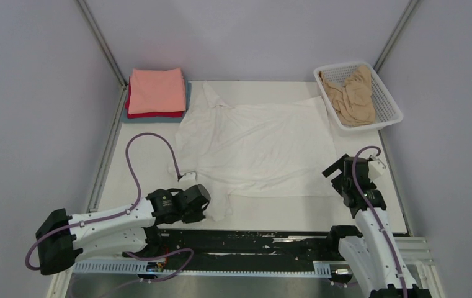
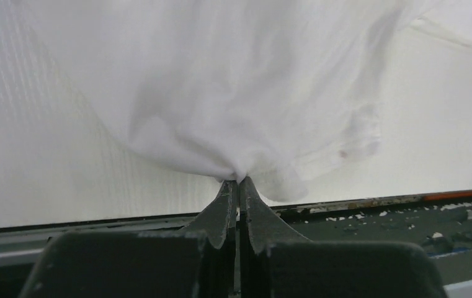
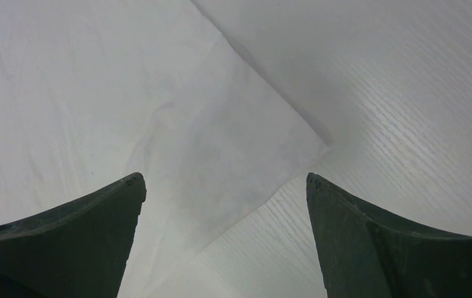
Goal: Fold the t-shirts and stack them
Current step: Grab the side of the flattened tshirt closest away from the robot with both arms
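White t-shirt [image 1: 258, 146] spread on table [image 1: 283, 208]. Left gripper [image 2: 238, 181] clenched on bunched near-left edge of it. Right gripper [image 3: 224, 180] spread wide, empty, over near-right corner. Pink shirt [image 1: 156, 90] folded far left; tan shirt [image 1: 351, 96] in basket [image 1: 389, 102].

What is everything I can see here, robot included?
white t-shirt: one, white, spread mid-table
salmon-pink t-shirt: one, pink, folded, top of far-left stack
red t-shirt: one, red, under it
grey-blue t-shirt: one, grey-blue, bottom of stack
tan t-shirt: one, tan, crumpled in basket
basket: one, white mesh, far right
table: one, white
left gripper: one, dark, shut on the white t-shirt's near edge
right gripper: one, dark, open, above the shirt's near right corner
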Action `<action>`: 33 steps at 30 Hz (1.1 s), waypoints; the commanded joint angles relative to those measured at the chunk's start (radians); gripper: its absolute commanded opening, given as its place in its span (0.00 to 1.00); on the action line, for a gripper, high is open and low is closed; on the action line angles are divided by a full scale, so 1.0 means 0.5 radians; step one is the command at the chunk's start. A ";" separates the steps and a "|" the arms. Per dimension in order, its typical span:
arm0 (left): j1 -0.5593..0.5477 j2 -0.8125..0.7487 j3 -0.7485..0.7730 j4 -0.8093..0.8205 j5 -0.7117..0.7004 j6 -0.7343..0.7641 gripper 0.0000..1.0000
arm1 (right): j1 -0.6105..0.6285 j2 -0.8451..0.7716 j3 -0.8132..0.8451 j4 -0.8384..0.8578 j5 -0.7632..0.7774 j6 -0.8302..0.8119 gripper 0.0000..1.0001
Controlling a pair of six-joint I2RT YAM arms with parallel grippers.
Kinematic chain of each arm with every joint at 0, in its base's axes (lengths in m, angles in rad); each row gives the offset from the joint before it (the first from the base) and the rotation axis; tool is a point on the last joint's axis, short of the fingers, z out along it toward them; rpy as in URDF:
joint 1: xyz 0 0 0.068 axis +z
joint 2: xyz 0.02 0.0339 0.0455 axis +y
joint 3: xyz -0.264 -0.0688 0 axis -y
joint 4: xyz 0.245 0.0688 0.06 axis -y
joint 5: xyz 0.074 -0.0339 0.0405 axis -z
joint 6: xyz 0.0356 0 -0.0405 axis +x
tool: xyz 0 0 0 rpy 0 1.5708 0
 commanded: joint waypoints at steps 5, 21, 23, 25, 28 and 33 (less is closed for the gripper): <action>0.010 -0.266 -0.066 0.312 -0.064 0.301 0.00 | -0.011 0.161 -0.217 0.078 -0.061 0.270 0.96; 0.030 -0.306 0.010 0.289 -0.168 0.367 0.00 | -0.075 -0.099 -0.451 0.248 0.005 0.363 0.42; 0.043 -0.307 -0.001 0.323 -0.152 0.382 0.00 | -0.073 -0.077 -0.457 0.266 0.017 0.358 0.40; 0.064 -0.304 -0.009 0.344 -0.135 0.392 0.00 | -0.073 -0.047 -0.468 0.286 0.022 0.357 0.37; 0.098 -0.306 -0.010 0.342 -0.122 0.399 0.00 | -0.072 -0.023 -0.481 0.323 0.026 0.355 0.33; 0.121 -0.316 -0.009 0.345 -0.139 0.418 0.00 | -0.072 -0.026 -0.498 0.395 0.049 0.316 0.29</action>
